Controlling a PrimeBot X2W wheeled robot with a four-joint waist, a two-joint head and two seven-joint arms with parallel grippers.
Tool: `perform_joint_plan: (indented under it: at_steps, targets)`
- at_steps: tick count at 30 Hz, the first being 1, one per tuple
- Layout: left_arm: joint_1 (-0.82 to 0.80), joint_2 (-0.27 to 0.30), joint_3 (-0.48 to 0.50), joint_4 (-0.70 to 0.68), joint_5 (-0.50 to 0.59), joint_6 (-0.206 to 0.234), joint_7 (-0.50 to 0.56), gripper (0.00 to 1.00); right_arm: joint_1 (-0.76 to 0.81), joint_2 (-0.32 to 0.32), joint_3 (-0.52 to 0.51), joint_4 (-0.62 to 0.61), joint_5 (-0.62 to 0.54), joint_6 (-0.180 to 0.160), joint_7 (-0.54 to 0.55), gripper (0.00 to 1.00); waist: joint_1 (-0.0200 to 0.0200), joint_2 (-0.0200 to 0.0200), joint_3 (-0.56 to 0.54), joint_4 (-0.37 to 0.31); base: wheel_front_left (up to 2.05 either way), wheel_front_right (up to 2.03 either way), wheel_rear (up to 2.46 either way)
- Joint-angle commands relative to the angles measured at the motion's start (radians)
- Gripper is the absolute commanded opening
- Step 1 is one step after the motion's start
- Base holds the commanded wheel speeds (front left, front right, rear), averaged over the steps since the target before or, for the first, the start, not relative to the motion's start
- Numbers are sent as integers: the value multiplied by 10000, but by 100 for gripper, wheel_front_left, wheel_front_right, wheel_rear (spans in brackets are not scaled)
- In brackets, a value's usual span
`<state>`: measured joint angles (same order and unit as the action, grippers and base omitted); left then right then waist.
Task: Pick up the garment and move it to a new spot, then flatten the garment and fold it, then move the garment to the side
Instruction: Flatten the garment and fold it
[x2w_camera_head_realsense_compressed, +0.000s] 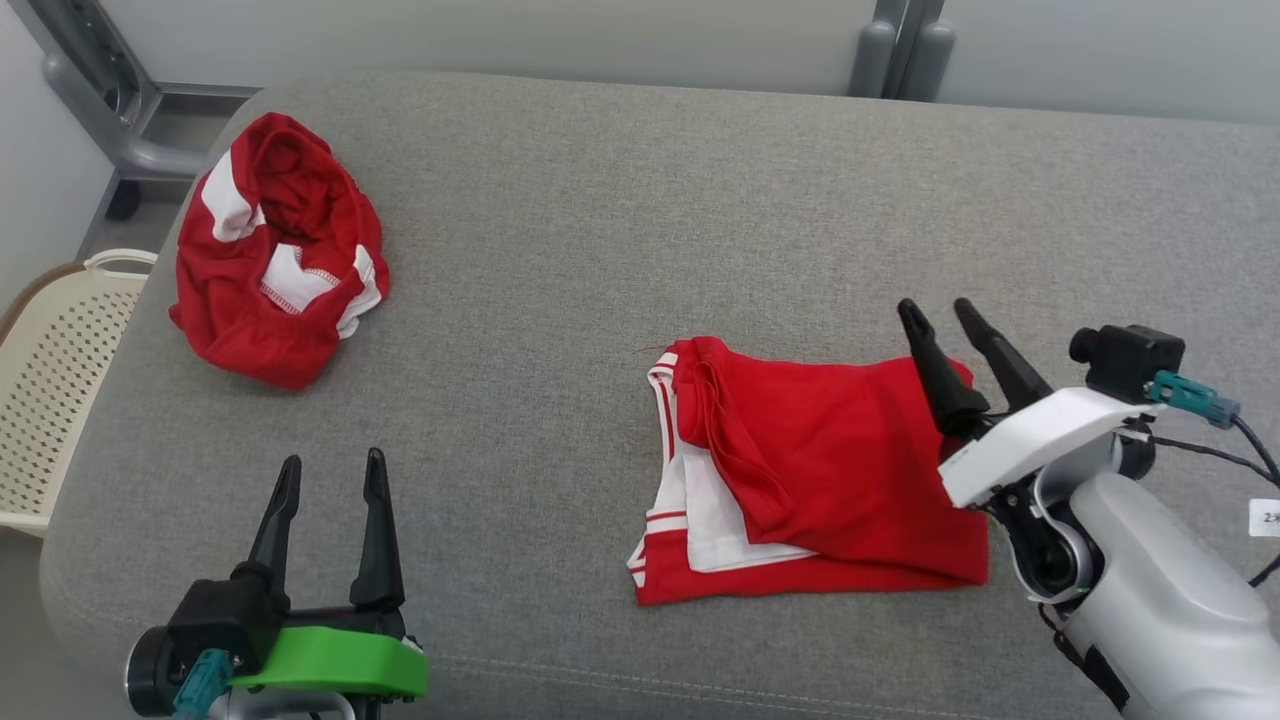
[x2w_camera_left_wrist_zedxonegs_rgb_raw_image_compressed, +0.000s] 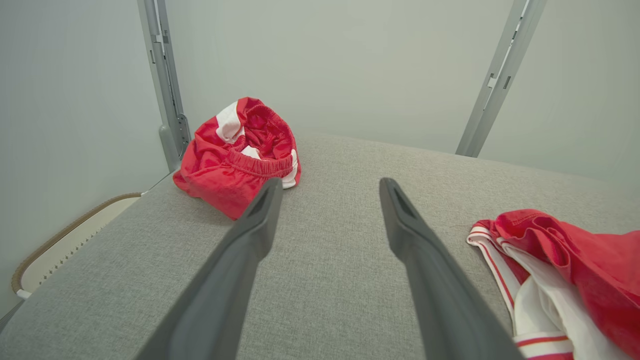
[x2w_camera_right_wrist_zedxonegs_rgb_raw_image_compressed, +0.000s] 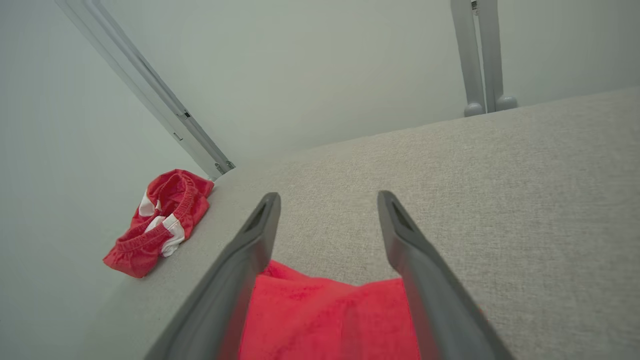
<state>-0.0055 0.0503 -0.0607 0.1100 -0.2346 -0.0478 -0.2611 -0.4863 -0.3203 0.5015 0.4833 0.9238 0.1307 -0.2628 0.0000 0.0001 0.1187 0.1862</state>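
Head view: the right gripper (x2w_camera_head_realsense_compressed: 935, 306) has its jaws wide apart, holding nothing, above the folded garment (x2w_camera_head_realsense_compressed: 830, 470) at its right edge. The left gripper (x2w_camera_head_realsense_compressed: 333, 460) gapes empty, well to its left.

Left wrist view: the folded garment (x2w_camera_left_wrist_zedxonegs_rgb_raw_image_compressed: 565, 260) lies right of the open jaws.

Right wrist view: the folded garment (x2w_camera_right_wrist_zedxonegs_rgb_raw_image_compressed: 325, 315) lies below, between the spread fingers.

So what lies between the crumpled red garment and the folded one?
Nothing: in the head view, bare grey cushion runs from the crumpled garment to the folded garment.
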Motion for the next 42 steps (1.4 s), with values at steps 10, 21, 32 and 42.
perform_joint_plan:
  at_steps: [10,21,32,42]
  targets:
    - [72,6,5,-70,33,63,-36,100,799,261,-284,144,-1911,-1,-1,0,0,-1,58,-51,0,0,0]
    - [-75,6,-27,-52,12,37,-36,100,606,801,487,1303,-3002,-1,123,0,0,-1,193,107,0,0,0]
    - [-180,6,-35,10,-6,-19,-36,100,425,1204,1240,2200,-2945,-1,50,0,0,-1,288,318,0,0,0]
    - [-249,6,-92,96,-2,-38,-36,100,131,1895,1994,2851,-2483,-1,-25,0,0,-1,218,565,0,0,0]
